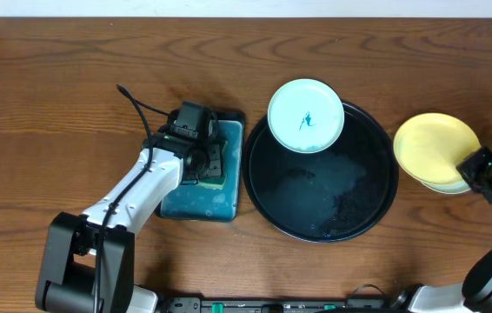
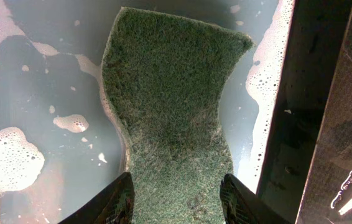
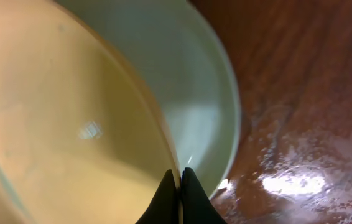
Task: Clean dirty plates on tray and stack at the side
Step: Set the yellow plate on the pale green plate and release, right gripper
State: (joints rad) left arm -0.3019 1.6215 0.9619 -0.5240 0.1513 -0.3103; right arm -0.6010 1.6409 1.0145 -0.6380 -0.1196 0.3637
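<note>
Plates are being counted at three in the overhead view. One mint-white plate (image 1: 306,115), marked with a teal scribble in its middle, is being carried by the far rim of the single black tray (image 1: 376,204), partly overhanging it. One yellow plate (image 1: 435,148) is being held by the right claw above a second mint-white plate (image 1: 450,186); this second mint-white plate is being borne by the brown worktop (image 1: 55,87) just to the right of the tray, apart from it.

Two arms are being shown. The right claw (image 1: 475,169) is being held at the near right edge of the yellow plate. The left claw (image 1: 201,161) is being held over one rectangular teal sponge tray (image 1: 185,209), just left of the black tray, with one sponge (image 1: 216,181) under it.

Closer detail is being given by the wrist views. From the right wrist, the claw (image 3: 180,186) is being seen pinched almost fully together on the yellow plate's (image 3: 64,124) thin rim, with the pale plate (image 3: 194,93) showing beneath it. From the left wrist, the green sponge (image 2: 176,106) is being seen lying in grey water edged with white suds (image 2: 8,168). The claw (image 2: 177,202) is being held spread to about the sponge's width, one of its fingers (image 2: 117,202) at each side of the near end; whether the sponge is being squeezed cannot be told.
</note>
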